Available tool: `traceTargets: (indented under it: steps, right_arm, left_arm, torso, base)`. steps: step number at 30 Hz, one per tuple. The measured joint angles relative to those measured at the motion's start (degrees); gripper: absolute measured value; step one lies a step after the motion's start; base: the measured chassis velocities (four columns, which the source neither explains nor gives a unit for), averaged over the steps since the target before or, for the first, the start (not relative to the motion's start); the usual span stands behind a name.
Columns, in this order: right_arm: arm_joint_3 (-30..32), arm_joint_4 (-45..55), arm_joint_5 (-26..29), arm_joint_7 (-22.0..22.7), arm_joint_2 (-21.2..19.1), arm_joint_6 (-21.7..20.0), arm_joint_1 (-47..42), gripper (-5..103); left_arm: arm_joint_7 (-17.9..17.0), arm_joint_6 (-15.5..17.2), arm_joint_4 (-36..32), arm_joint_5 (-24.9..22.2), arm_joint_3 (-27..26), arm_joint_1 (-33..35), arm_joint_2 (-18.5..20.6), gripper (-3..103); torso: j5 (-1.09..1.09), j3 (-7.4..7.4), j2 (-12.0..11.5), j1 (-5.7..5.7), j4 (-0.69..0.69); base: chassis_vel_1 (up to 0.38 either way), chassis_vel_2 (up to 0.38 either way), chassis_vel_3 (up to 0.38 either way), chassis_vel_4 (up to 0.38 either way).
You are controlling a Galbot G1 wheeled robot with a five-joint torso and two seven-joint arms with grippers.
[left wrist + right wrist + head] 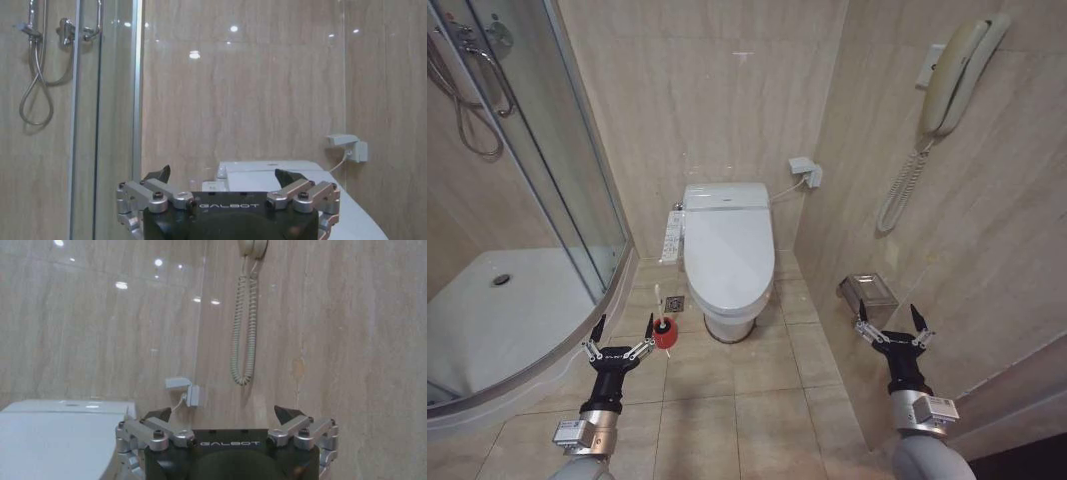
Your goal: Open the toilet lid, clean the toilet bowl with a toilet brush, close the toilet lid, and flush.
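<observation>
The large white oval plastic toilet lid (pixel 729 250) lies shut over the white ceramic toilet bowl (pixel 727 318), against the back wall between the shower and the right wall. It looks smooth, stiff and light, likely slippery to pinch; the front lip, at the end nearest the robot, seems the best place to lift from, swinging it back on its hinge.

The small toilet brush (pixel 659 305), a thin white stick handle, stands in its round red cup holder (pixel 665 335) on the floor left of the bowl; the handle should be light but easy to tip.

Both end effectors hang well short of the toilet with fingers spread wide and empty: the left end effector (pixel 618 335) near the red cup, the right end effector (pixel 894 325) close to the right wall.

A curved glass shower enclosure (pixel 547 180) crowds the left (little room to swing), and a wall phone (pixel 955 75) and small metal paper holder (pixel 867 292) jut from the right wall.
</observation>
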Motion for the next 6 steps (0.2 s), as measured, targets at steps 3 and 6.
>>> traceTargets:
  steps: [3,6]
  right_arm:
    - [0.0,0.0,0.0,0.0,0.0,0.0,0.0,100]
    - [0.0,0.0,0.0,0.0,0.0,0.0,0.0,100]
  left_arm:
    - [0.0,0.0,0.0,0.0,0.0,0.0,0.0,100]
    - [0.0,0.0,0.0,0.0,0.0,0.0,0.0,100]
  torso:
    - [0.0,0.0,0.0,0.0,0.02]
    - [0.0,0.0,0.0,0.0,0.02]
  base:
    - [0.0,0.0,0.0,0.0]
    - [0.0,0.0,0.0,0.0]
